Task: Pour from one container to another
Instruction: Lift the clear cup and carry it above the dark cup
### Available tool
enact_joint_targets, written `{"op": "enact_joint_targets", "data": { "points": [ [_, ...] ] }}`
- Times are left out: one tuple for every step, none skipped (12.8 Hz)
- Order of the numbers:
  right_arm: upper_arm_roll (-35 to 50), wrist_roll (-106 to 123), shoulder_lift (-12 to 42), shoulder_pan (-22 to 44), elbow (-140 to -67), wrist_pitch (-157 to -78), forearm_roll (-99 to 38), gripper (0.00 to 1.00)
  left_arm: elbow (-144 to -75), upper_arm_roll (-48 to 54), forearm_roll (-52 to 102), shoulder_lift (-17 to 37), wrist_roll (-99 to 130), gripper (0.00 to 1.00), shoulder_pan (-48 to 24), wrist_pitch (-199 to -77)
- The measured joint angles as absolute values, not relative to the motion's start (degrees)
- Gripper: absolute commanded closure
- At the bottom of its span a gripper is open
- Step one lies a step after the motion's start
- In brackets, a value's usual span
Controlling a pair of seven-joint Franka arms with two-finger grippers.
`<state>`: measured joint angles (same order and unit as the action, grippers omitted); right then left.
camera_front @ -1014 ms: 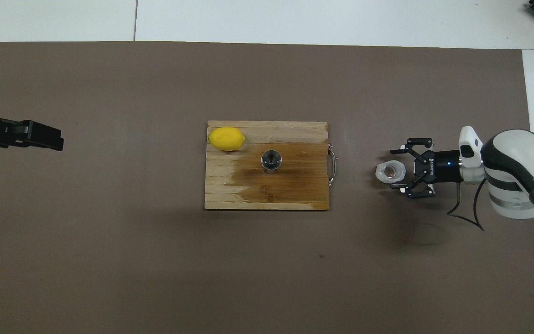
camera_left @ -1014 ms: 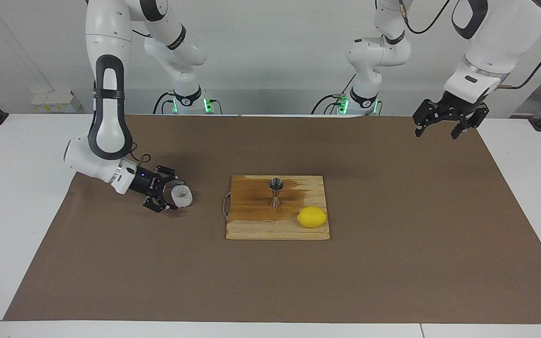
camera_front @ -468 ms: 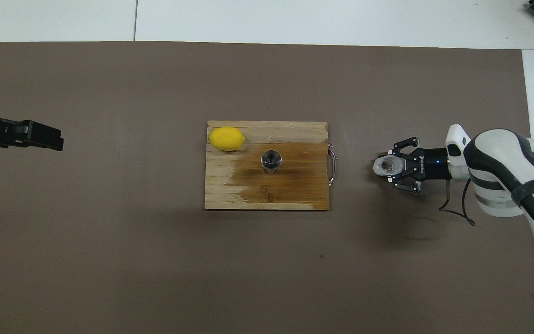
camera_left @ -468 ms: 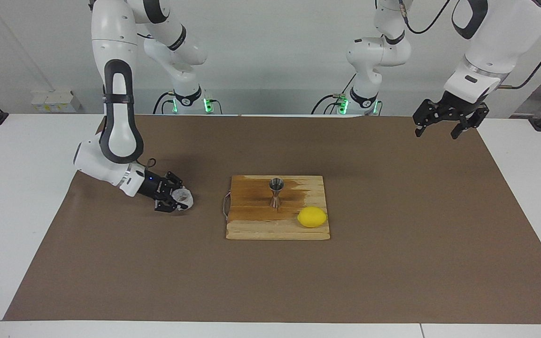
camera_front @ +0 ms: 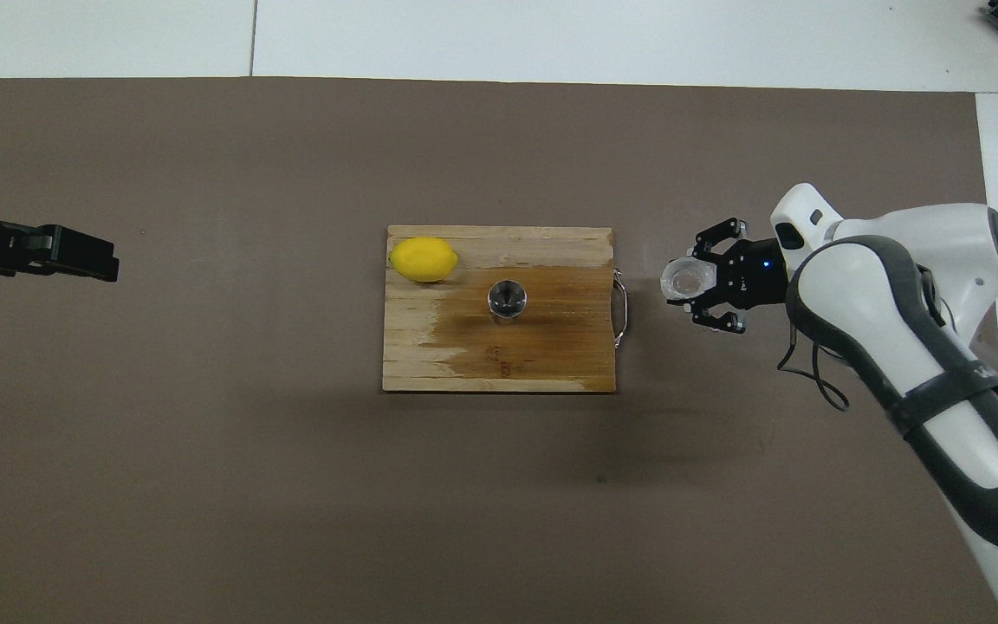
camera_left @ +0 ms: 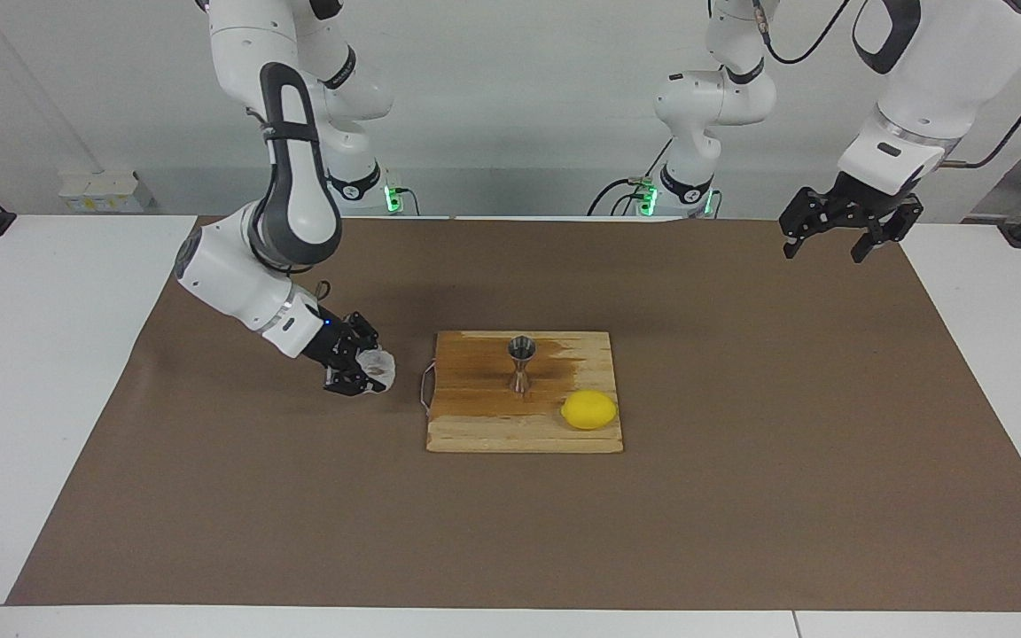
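The small whitish plastic cup is upright in my right gripper, which is shut on its crinkled sides. It hangs just above the brown mat, beside the handle end of the wooden board. The steel jigger stands upright on the middle of the board, apart from the cup. My left gripper waits open, raised over the mat's corner at the left arm's end.
A yellow lemon lies on the board's corner toward the left arm's end, farther from the robots than the jigger. A wire handle sticks out of the board toward the cup. The brown mat covers the table.
My right gripper has closed on the cup, lifted it off the mat and carried it toward the board's handle. The left arm has not moved.
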<state>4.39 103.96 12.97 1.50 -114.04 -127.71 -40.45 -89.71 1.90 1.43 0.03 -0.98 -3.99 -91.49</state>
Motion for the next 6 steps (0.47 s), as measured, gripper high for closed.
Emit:
{"op": "enact_joint_targets", "data": {
  "points": [
    [4.5,98.0,12.6,3.6,-112.5,-127.7,-36.8,1.00,-89.7,1.9,1.4,0.0,-1.0,0.00,-4.0,-91.5],
    [4.5,92.7,12.5,5.7,-111.1,-127.7,-33.4,1.00,-89.7,1.9,1.4,0.0,-1.0,0.00,-4.0,-91.5],
    [4.6,87.7,12.5,7.7,-109.7,-127.7,-29.3,1.00,-89.7,1.9,1.4,0.0,-1.0,0.00,-4.0,-91.5],
    [4.6,84.1,12.5,9.4,-108.6,-127.7,-25.5,1.00,-89.7,1.9,1.4,0.0,-1.0,0.00,-4.0,-91.5],
    [4.7,81.3,12.5,11.0,-107.8,-127.7,-21.9,1.00,-89.7,1.9,1.4,0.0,-1.0,0.00,-4.0,-91.5],
    [4.7,78.9,12.6,12.6,-107.2,-127.7,-18.4,1.00,-89.7,1.9,1.4,0.0,-1.0,0.00,-4.0,-91.5]
  ]
}}
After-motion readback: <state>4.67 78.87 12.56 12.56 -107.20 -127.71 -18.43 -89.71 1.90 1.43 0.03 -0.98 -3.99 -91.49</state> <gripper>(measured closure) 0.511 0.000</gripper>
